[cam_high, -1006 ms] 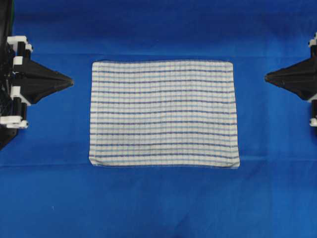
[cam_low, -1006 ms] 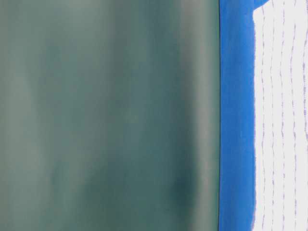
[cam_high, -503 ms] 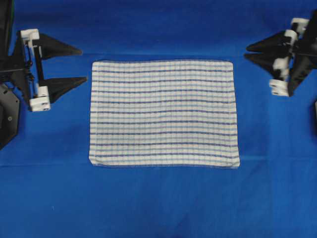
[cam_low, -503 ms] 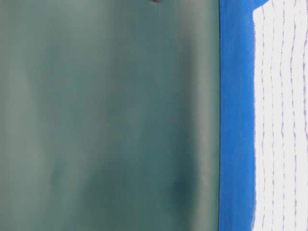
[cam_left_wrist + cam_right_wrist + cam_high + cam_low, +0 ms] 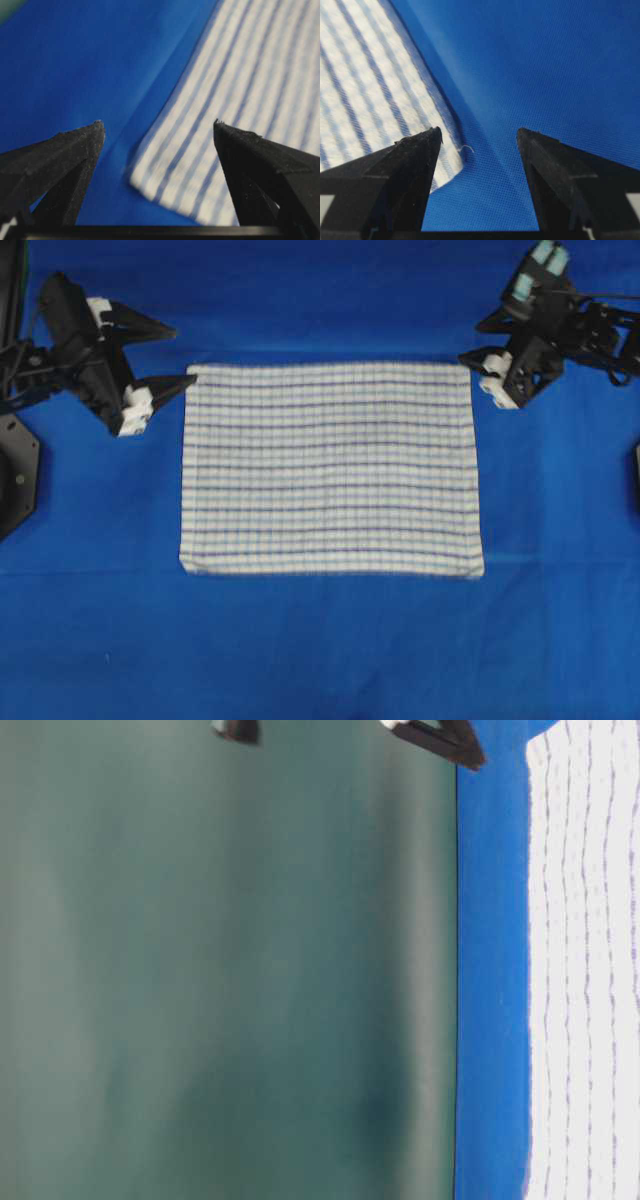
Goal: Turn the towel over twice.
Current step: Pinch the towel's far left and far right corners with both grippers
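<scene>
Having swung in with jaws now spread wide, the left gripper (image 5: 168,358) and right gripper (image 5: 476,341) are flanking the flat towel's (image 5: 330,468) far corners, readying the first flip.

Even, bright light is falling from overhead (shadows staying faint); the towel (image 5: 235,115) is blurring in the left wrist view.

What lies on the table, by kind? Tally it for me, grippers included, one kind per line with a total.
Striped towel: 1
Plain blue sheet under it: 1
Grippers: 2, the left gripper and the right gripper, both open, one at each far corner of the towel
Total: 4
</scene>
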Controlling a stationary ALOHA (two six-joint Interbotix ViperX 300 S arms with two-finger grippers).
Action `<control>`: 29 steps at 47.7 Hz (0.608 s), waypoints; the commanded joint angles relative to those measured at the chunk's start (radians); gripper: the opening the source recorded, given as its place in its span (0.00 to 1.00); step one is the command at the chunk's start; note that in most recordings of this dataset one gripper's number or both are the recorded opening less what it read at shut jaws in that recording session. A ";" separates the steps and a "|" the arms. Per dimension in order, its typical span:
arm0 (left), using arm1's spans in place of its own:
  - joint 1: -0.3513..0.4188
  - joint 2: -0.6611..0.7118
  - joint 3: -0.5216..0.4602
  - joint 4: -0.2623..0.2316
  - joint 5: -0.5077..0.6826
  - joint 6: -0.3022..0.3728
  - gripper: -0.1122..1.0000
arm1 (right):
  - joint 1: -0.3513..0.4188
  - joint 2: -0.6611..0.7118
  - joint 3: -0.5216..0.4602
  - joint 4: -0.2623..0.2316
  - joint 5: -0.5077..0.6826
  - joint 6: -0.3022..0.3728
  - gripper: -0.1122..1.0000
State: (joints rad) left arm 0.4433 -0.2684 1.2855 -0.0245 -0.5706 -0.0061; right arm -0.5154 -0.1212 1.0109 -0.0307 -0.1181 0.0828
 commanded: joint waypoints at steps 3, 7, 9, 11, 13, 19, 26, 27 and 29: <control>0.011 0.118 -0.025 -0.003 -0.058 0.000 0.91 | -0.006 0.054 -0.035 -0.006 -0.015 -0.003 0.69; 0.017 0.172 -0.037 -0.003 -0.077 0.000 0.91 | -0.006 0.081 -0.041 -0.006 -0.020 -0.003 0.69; 0.021 0.198 -0.041 -0.003 -0.081 0.000 0.91 | -0.006 0.091 -0.040 -0.006 -0.021 -0.003 0.69; 0.028 0.227 -0.049 -0.003 -0.084 0.000 0.91 | -0.006 0.097 -0.040 -0.006 -0.023 -0.003 0.69; 0.034 0.249 -0.054 -0.003 -0.086 0.000 0.91 | -0.006 0.101 -0.040 -0.006 -0.023 -0.003 0.69; 0.037 0.295 -0.069 -0.003 -0.086 0.000 0.91 | -0.006 0.110 -0.034 -0.005 -0.023 -0.002 0.69; 0.037 0.321 -0.077 -0.005 -0.078 -0.002 0.90 | -0.006 0.117 -0.032 -0.005 -0.023 -0.002 0.69; 0.037 0.322 -0.077 -0.005 -0.077 -0.002 0.89 | -0.006 0.117 -0.032 -0.005 -0.023 -0.002 0.69; 0.037 0.322 -0.077 -0.005 -0.072 -0.002 0.88 | -0.006 0.117 -0.031 -0.005 -0.023 -0.002 0.69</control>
State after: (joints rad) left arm 0.4755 0.0568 1.2164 -0.0261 -0.6458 -0.0061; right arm -0.5170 0.0015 0.9879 -0.0353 -0.1335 0.0813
